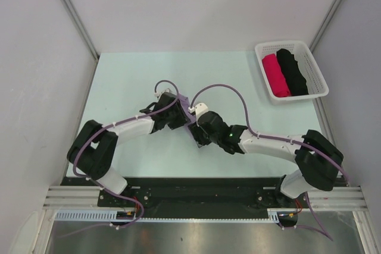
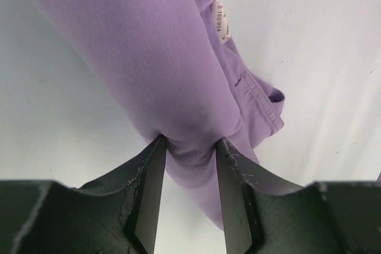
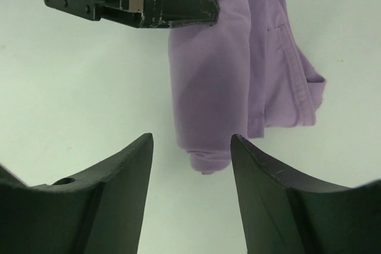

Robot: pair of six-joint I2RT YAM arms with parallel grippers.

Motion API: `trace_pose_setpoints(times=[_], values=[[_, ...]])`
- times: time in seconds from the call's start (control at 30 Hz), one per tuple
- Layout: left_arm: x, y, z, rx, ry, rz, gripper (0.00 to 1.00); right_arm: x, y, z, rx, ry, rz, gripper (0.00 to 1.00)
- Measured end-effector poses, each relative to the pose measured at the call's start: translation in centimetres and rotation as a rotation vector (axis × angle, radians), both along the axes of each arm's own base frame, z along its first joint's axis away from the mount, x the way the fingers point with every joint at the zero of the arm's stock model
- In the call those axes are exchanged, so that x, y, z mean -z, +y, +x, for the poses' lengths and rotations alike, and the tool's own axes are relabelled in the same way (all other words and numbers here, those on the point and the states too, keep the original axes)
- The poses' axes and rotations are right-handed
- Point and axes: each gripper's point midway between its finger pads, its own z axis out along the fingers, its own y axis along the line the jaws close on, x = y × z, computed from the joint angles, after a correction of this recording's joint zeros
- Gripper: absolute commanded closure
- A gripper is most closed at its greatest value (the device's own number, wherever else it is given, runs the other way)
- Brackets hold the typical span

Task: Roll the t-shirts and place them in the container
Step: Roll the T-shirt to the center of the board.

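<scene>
**Roll formed and pinched; next comes more work on the table**

Your left gripper (image 2: 189, 147) is closed on the lavender t-shirt (image 2: 149, 46), its two fingers (image 2: 149, 176) pressing a waist into the roll near one end. Your right gripper (image 3: 191, 138) stands with its jaws apart. The roll's end lies ahead of them on the table (image 1: 131, 75), with a gap showing on either side, so that gripper holds nothing.

By the look of it, the rolling itself is close to done and you are at the securing step. The next move probably calls for the right gripper to close on the free end, so that both ends are held before any lift. A one-sided lift would likely let this thin cloth sag and unwind.

The t-shirt lies mid-table between the two wrists and is mostly hidden under them in the top view. It forms a fairly tight, smooth tube. One side is loose, though: a stitched hem edge spills out flat beside the roll, and a small white label (image 2: 219, 21) shows near the far end (tuck that flap if you can).

The white basket (image 1: 317, 66) at the far right corner holds a pink roll (image 1: 276, 75) and a black roll (image 1: 293, 71), well apart from the grippers
</scene>
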Motion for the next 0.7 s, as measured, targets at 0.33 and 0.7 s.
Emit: trace_pose_setpoints(times=[0.33, 0.7], values=[[-0.6, -1.1, 1.8, 0.015, -0.007, 0.010, 0.52, 3.4, -0.5, 2.0, -0.007, -0.025, -0.143, 0.54], [-2.6, 1.1, 3.3, -0.026, -0.055, 0.015, 0.51, 4.4, -2.1, 4.1, -0.003, 0.119, -0.047, 0.64]])
